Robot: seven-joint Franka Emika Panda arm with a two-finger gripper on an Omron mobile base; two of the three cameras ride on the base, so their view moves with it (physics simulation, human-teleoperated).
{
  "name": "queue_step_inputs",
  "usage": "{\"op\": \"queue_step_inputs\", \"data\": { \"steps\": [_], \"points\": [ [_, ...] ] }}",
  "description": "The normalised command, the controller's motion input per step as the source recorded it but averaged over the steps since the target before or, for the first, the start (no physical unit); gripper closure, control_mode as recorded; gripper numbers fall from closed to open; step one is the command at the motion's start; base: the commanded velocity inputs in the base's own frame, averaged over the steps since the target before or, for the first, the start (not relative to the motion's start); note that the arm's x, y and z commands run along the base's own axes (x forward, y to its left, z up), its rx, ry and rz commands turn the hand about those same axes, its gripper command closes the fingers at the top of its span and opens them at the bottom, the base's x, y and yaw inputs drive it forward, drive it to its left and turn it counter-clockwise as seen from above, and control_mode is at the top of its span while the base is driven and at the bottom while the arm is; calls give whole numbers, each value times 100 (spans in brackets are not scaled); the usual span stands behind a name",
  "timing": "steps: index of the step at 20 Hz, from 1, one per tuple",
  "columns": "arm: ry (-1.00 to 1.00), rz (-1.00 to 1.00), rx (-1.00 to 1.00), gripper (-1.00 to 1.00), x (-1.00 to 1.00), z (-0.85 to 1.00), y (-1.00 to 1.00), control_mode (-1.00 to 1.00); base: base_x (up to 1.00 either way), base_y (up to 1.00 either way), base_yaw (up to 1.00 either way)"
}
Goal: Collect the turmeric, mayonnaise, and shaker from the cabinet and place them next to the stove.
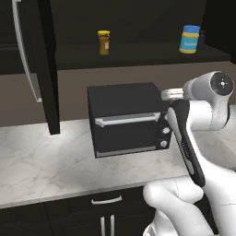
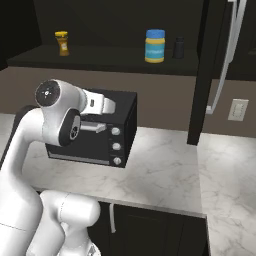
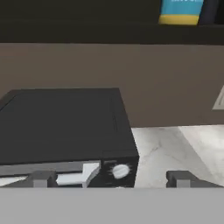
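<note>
Marble counter ran pale and veined along the front of the kitchen, with dark drawers beneath it. Nearest the cameras, the white arm rose over that counter, and its gripper hung low before a black toaster oven, the two dark fingertips set wide apart with nothing between them. Behind the oven a brown wall climbed to the open cabinet, its door swung out with the long silver handle showing. On the dark shelf stood the turmeric toward the left, well apart from the mayonnaise farther right, and the slim dark shaker stood just beside the mayonnaise on its right. All three remained on the shelf, so the collecting seemed barely begun. To do the reach well, the hand would probably need to rise clear of the oven's top, level with the shelf, and approach one jar squarely, keeping the open fingers from nudging the shaker if the mayonnaise went first.
</note>
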Motion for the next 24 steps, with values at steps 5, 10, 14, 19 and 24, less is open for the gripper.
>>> {"op": "queue_step_inputs", "data": {
  "steps": [5,10,14,19,24],
  "points": [
    [-19,-21,0,-100,3,85,-35,-100,0,0,0],
    [-19,-15,0,-100,5,88,-23,-100,0,0,0],
    [-19,-7,0,-100,5,79,-21,-100,0,0,0],
    [-17,-2,0,-100,1,57,-28,-100,0,0,0],
    [-3,0,0,-100,0,6,-1,-100,0,0,0]
  ]
}}
